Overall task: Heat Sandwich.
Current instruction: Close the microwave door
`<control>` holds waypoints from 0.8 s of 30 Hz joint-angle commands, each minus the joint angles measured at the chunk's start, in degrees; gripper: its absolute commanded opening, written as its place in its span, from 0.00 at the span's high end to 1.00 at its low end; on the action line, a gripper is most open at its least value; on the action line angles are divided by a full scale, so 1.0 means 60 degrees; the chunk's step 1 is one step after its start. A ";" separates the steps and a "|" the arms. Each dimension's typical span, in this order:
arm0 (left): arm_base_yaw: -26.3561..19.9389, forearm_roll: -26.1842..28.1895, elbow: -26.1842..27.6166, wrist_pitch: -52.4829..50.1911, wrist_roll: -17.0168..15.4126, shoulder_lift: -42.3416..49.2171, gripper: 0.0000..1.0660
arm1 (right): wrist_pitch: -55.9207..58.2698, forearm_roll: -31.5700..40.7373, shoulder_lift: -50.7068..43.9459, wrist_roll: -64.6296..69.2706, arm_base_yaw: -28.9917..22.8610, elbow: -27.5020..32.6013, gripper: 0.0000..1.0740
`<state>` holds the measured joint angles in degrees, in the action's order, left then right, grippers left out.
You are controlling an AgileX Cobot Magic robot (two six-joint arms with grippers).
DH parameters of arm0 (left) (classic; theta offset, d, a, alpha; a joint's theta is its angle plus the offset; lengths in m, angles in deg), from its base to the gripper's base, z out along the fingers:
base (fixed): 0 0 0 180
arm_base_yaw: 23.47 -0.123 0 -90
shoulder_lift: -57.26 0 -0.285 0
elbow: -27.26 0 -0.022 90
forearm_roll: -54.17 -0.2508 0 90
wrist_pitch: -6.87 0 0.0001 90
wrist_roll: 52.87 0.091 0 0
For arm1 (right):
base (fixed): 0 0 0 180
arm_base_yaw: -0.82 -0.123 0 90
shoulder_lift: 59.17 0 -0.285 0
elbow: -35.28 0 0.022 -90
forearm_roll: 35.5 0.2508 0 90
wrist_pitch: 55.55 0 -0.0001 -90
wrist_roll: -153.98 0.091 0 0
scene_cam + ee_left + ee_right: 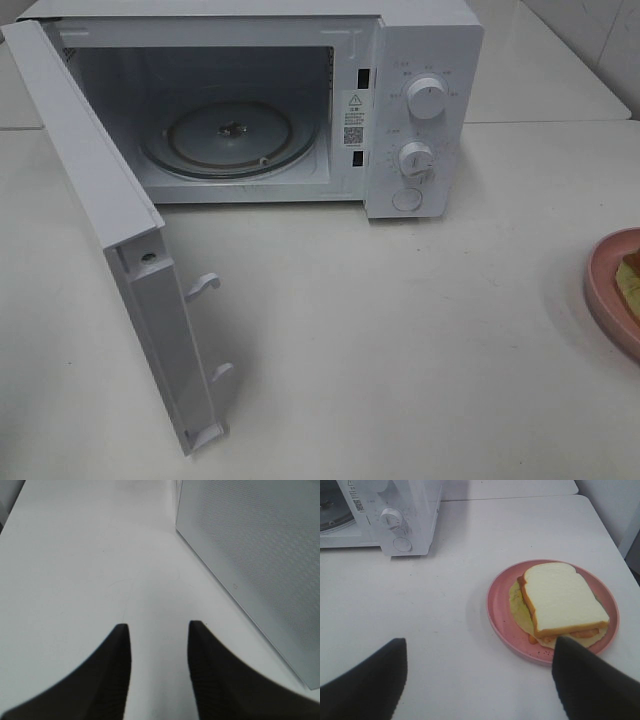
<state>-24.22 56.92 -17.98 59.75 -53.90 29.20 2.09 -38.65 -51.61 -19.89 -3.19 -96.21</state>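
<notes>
While the microwave (250, 100) door (110, 250) hung open, the sandwich (562, 605) sat on its plate (497, 612) at 3 o'clock; right tool (480, 675) gaped wide, left tool (159, 645) stood partly apart, gripping nothing.

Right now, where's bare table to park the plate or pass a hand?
Free: the wide tabletop in front of the microwave, bordered by the open door on the left and the pink plate at the right edge. The turntable inside is bare. Tight: the strip beside the door, where the left gripper sits. The sandwich fills the plate.

White table (400, 340), open microwave (420, 110), pink plate (500, 610), fully on the table
</notes>
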 commanded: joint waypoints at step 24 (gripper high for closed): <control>-0.0029 0.0019 -0.3189 -1.1851 0.0019 -0.5338 1.00 | -0.0076 0.0000 -0.0267 -0.0115 0.0057 0.0019 0.29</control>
<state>-24.22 56.92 -36.89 -8.26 -53.85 -2.66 2.03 -38.65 -51.61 -19.89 -3.19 -96.21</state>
